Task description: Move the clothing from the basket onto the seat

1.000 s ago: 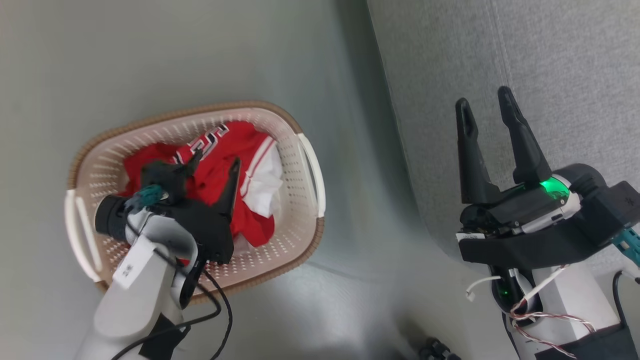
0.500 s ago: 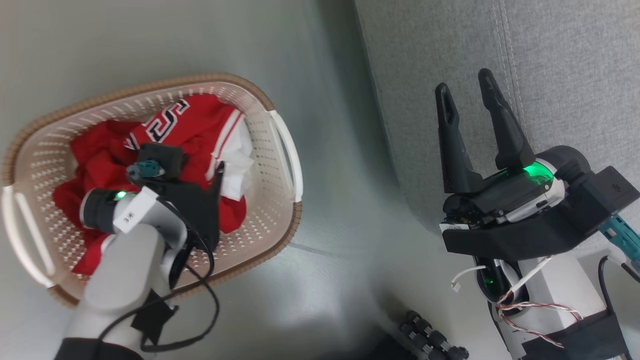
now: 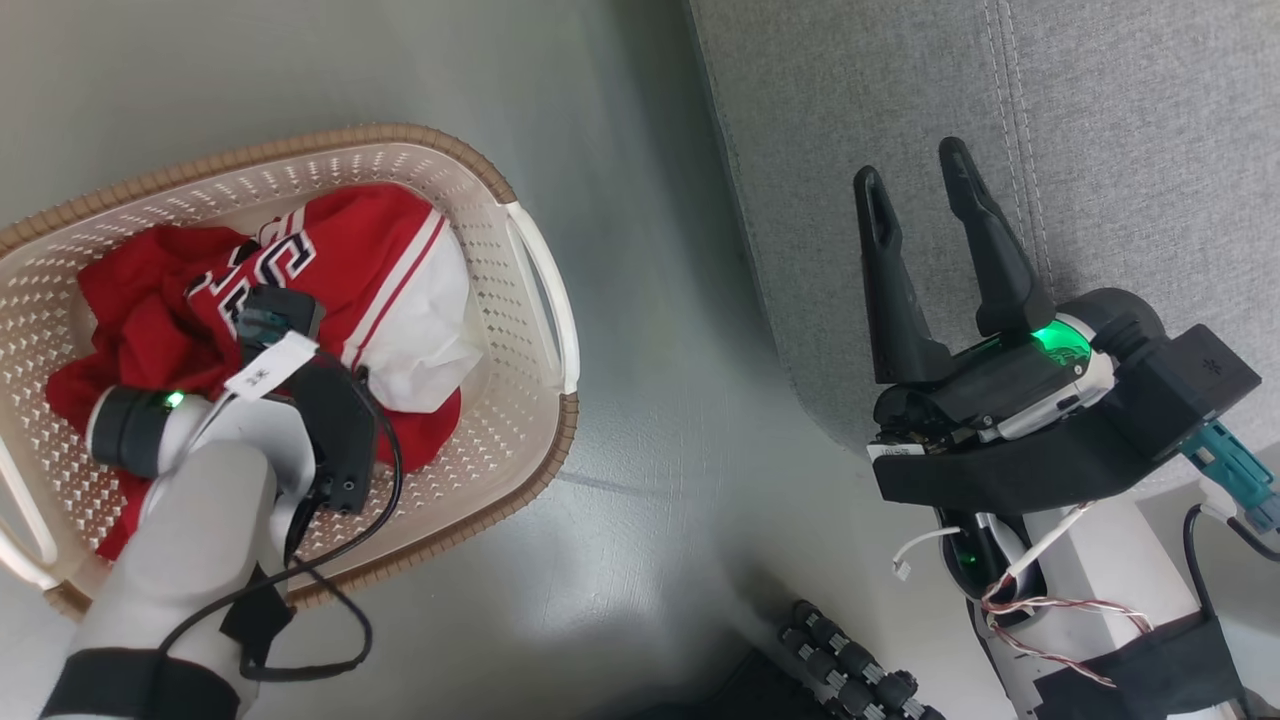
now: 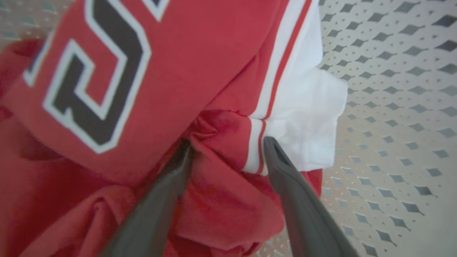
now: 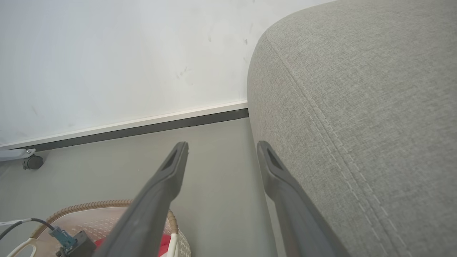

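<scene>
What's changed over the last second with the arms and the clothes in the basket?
The left end effector has dipped down into the clothing, open astride a red fold, with nothing gripped yet. The right end effector stays open beside the seat. The clothing remains in the basket.

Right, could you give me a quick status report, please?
Left gripper open, straddling a fold of clothing in basket. Right gripper open beside seat. No obstruction seen.
</scene>
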Tool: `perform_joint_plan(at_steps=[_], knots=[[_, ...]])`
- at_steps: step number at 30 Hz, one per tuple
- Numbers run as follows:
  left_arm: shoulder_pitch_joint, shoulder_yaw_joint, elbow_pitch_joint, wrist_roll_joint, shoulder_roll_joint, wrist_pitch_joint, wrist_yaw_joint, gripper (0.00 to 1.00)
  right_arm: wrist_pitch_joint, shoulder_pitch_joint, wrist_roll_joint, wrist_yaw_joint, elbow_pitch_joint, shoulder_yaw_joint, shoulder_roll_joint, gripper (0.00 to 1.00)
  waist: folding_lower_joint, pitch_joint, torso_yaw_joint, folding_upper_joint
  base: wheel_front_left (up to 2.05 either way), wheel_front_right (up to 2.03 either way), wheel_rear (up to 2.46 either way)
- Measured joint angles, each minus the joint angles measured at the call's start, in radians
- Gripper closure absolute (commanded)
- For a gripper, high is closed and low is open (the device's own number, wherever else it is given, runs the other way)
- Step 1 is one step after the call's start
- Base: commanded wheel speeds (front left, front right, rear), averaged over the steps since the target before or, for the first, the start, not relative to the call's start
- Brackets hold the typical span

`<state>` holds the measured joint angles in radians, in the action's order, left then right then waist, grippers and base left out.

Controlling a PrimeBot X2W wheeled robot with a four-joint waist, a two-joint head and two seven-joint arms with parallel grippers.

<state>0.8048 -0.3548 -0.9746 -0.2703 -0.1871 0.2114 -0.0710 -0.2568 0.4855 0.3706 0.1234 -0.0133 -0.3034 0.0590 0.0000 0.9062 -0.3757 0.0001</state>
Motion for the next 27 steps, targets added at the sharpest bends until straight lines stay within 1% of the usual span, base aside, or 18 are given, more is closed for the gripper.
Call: perform_joint_plan(at_steps=[1, 2, 3, 4, 9, 13, 16, 27], knots=[[0.007, -0.007, -0.010, 0.012, -0.003, 0.009, -0.001, 0.00, 0.000, 0.001, 0.000, 0.000, 0.001, -0.002, -0.001, 0.00, 0.0000, 0.001, -0.001, 0.0000, 0.00, 0.00, 0.00], [0.011, -0.009, -0.016, 0.019, -0.005, 0.012, -0.001, 0.08, 0.000, 0.003, 0.000, 0.000, 0.002, -0.002, -0.001, 0.00, 0.0000, 0.001, -0.002, 0.0000, 0.00, 0.00, 0.00], [0.014, -0.010, -0.021, 0.019, -0.006, 0.013, -0.001, 0.47, 0.000, 0.005, 0.000, 0.000, 0.004, -0.003, -0.002, 0.00, 0.0000, 0.002, -0.003, 0.0000, 0.00, 0.00, 0.00], [0.016, -0.010, -0.024, 0.019, -0.006, 0.013, -0.001, 1.00, 0.000, 0.007, 0.000, 0.000, 0.006, -0.004, -0.002, 0.00, 0.0001, 0.002, -0.004, 0.0000, 0.00, 0.00, 0.00], [0.034, -0.009, -0.044, 0.018, -0.005, 0.013, -0.009, 1.00, 0.000, 0.013, 0.000, 0.000, 0.014, -0.001, -0.003, 0.00, 0.0000, 0.001, -0.004, 0.0000, 0.00, 0.00, 0.00], [0.035, -0.011, -0.059, 0.018, 0.009, 0.007, -0.010, 1.00, 0.000, 0.015, 0.000, 0.000, 0.021, 0.005, -0.004, 0.00, 0.0000, -0.010, 0.000, 0.0000, 0.00, 0.00, 0.00], [0.040, -0.010, -0.065, 0.015, 0.020, -0.004, -0.018, 1.00, 0.000, 0.017, 0.000, 0.000, 0.023, 0.006, -0.004, 0.00, 0.0000, -0.018, 0.006, -0.0002, 0.00, 0.00, 0.00], [0.032, -0.011, -0.079, -0.029, 0.090, -0.127, -0.038, 1.00, 0.000, 0.031, -0.007, 0.000, 0.058, 0.021, -0.004, 0.00, 0.0000, -0.092, 0.046, -0.0002, 0.00, 0.00, 0.00]])
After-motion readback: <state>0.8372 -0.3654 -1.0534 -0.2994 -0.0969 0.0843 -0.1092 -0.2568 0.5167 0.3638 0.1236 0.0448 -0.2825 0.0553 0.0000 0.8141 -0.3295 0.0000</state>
